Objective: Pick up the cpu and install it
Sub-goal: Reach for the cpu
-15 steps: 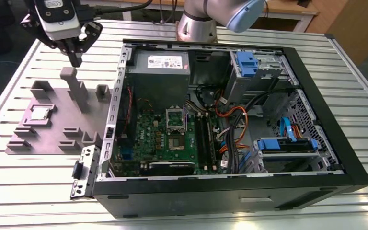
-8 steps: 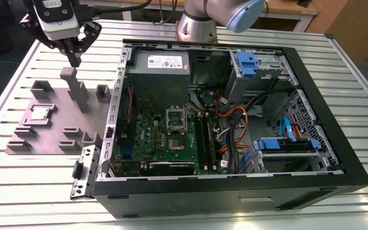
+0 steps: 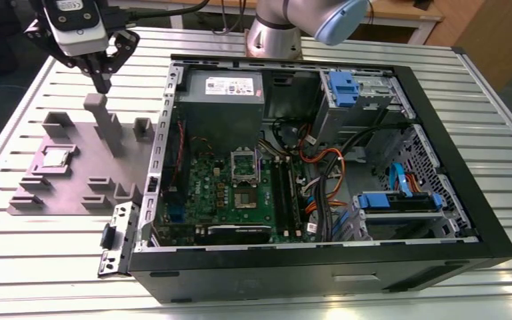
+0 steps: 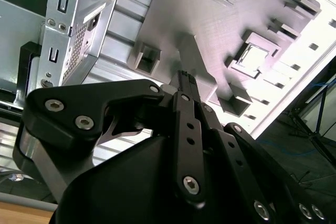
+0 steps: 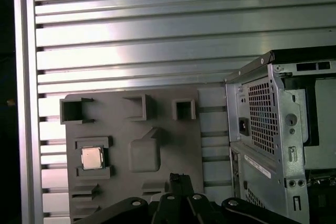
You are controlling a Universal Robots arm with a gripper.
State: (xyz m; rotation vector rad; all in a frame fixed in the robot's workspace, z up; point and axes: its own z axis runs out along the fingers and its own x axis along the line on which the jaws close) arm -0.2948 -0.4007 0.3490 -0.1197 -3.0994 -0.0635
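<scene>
Cpu (image 3: 56, 158) lies flat in its pocket on the gray plate (image 3: 69, 183), on the table (image 3: 34, 267), to the exterior view's left of the open case (image 3: 327, 267). Farther back, the gripper (image 3: 103, 84) hangs above the plate's tall post (image 3: 96, 101), pinched closed and holding nothing. The chip sits nearer and a touch left of the tips, well apart. It's square, so no long axis to mind.

light: bright | glare: bench (image 5: 157, 45) slats, tray (image 4: 210, 35) corner washed out in second wrist view | shadow: case (image 3: 327, 273) interior dim
</scene>
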